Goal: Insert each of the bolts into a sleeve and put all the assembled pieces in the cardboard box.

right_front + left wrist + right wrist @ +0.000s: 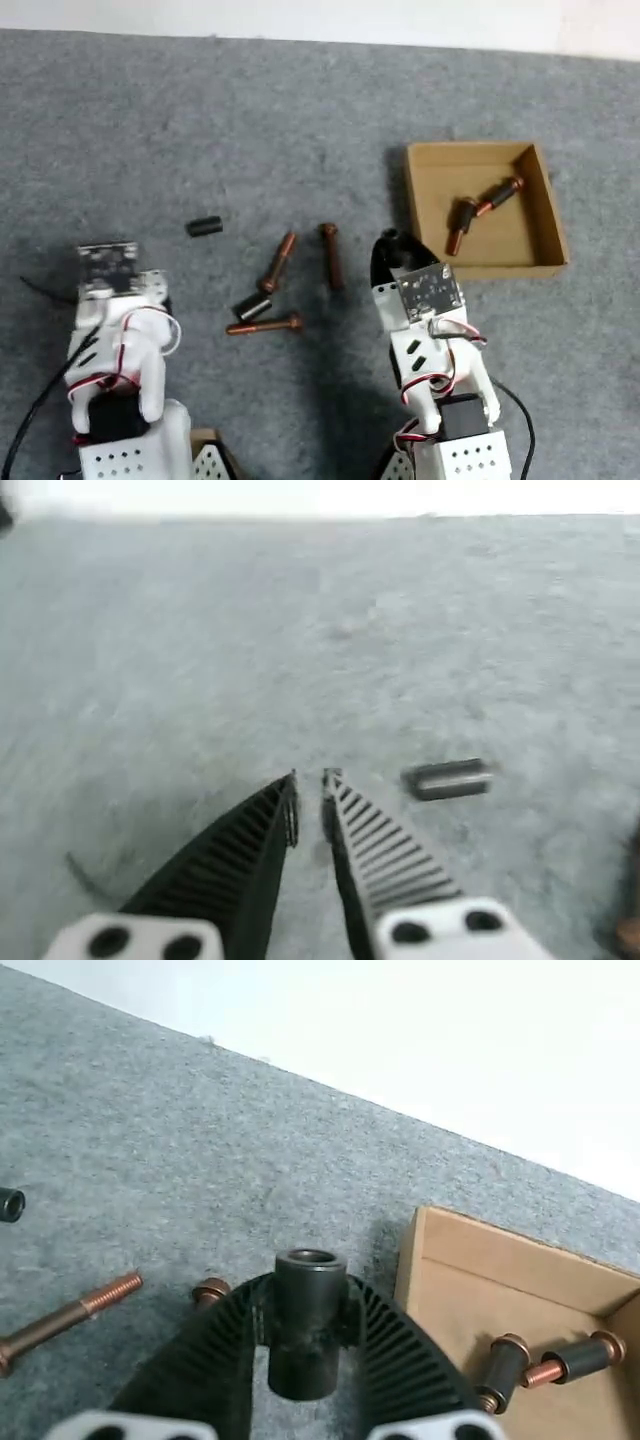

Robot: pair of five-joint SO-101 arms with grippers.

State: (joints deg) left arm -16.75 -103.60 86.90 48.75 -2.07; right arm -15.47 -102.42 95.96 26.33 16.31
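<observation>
1. The box [415, 200] sits at the upper right of the high view, on grey carpet [200, 120].
2. Two assembled pieces lie inside it, close together. One [462, 222] is nearer the box's middle and the other [500, 194] is nearer its upper right corner.
3. Three loose bolts lie around the centre of the high view. One is slanted [280, 260]. One [331, 258] runs up and down the frame to its right, apart from it. One [265, 325] lies crosswise below them.
4. Two loose sleeves rest on the carpet. One [204, 227] lies alone, left of centre and well apart from the bolts. The other [252, 306] lies between the slanted bolt's lower end and the crosswise bolt, just beside both; contact cannot be made out.
5. A third sleeve [305, 1325] stands upright, clamped between the fingers of the right gripper [307, 1295], its open bore facing the wrist camera. In the high view this gripper is right of centre, just off the box's lower left corner.
6. The left gripper [310, 780] is at the lower left of the high view. Its fingers are drawn almost together, leaving a thin slit with nothing in it. The lone sleeve lies on the carpet near its tips, not touching them.
</observation>
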